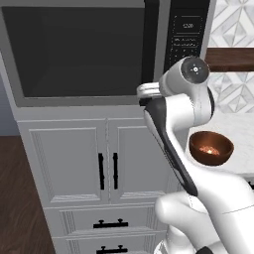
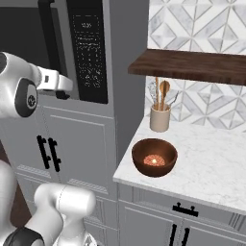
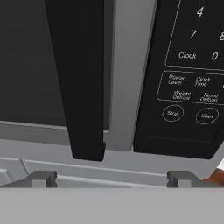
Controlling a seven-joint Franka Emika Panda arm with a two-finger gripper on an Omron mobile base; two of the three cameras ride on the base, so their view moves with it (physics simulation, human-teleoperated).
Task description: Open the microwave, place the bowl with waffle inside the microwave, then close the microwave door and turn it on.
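Note:
The microwave [image 1: 186,34] is set into a tall grey cabinet, and its door [image 1: 79,49] with dark glass is closed. The black bar handle [image 3: 78,78] runs down beside the keypad [image 3: 192,78]. My gripper [image 3: 111,178] is open, just below and in front of the handle's lower end, with nothing between its fingertips [image 3: 43,178]. From the right base view the gripper [image 2: 62,94] sits close to the door's lower right corner. The brown bowl [image 2: 154,170] stands on the marble counter to the right, with the waffle [image 2: 153,160] pieces inside it. The bowl [image 1: 211,158] also appears beside my arm.
Under the microwave are grey cabinet doors [image 1: 99,168] with short black handles, and drawers below them. A cream utensil holder [image 2: 160,117] stands behind the bowl under a dark wooden shelf [image 2: 192,65]. The marble counter [image 2: 211,163] stretches to the right.

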